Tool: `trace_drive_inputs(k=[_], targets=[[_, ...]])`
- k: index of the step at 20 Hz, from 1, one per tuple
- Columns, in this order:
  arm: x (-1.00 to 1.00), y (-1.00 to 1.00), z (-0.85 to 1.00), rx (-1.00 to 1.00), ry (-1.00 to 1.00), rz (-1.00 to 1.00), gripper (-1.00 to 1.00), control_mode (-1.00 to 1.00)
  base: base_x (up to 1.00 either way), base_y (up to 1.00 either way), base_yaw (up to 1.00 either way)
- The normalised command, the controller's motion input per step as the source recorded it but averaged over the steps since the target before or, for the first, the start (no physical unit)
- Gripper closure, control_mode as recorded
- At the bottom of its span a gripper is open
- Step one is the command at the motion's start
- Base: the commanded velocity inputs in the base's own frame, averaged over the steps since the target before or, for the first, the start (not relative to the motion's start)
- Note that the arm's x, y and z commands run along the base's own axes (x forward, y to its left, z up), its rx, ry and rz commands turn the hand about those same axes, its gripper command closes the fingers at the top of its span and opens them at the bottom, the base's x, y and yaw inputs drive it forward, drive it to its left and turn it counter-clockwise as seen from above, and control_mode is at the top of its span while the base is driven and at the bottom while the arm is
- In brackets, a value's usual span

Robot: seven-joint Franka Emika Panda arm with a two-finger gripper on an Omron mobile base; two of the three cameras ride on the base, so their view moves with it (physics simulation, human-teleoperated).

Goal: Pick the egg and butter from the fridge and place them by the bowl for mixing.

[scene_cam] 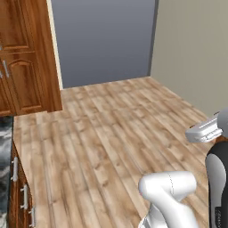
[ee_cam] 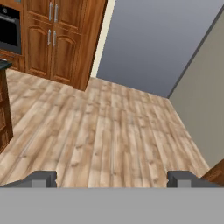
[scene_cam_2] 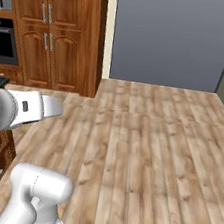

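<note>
A wide stretch of bare wooden floor [ee_cam: 109, 131] lies open ahead, running to the grey wall [ee_cam: 157, 39] at the back, with nothing standing on it. On the left, tall brown wooden cupboards [scene_cam_2: 59, 31] with metal handles and a built-in oven [scene_cam_2: 3, 43] close that side. A beige wall [scene_cam: 196, 53] bounds the right. Near the base, a low cabinet with a dark marbled top [scene_cam: 5, 169] crowds the left edge.

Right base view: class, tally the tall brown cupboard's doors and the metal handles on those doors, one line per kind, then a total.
doors: 4
handles: 4
Total: 8
</note>
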Motion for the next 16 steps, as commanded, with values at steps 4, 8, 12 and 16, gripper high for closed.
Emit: trace_drive_inputs(k=[4, 8, 12, 16], targets=[[0.00, 0.00, 0.00, 0.00, 0.00, 0.00, -1.00, 1.00, 1.00, 0.16, 0.12], [0.00, 0.00, 0.00, 0.00, 0.00, 0.00, -1.00, 1.00, 1.00, 0.18, 0.12], [0.00, 0.00, 0.00, 0.00, 0.00, 0.00, -1.00, 1.00, 1.00, 0.18, 0.12], [0.00, 0.00, 0.00, 0.00, 0.00, 0.00, -1.00, 1.00, 1.00, 0.18, 0.12]])
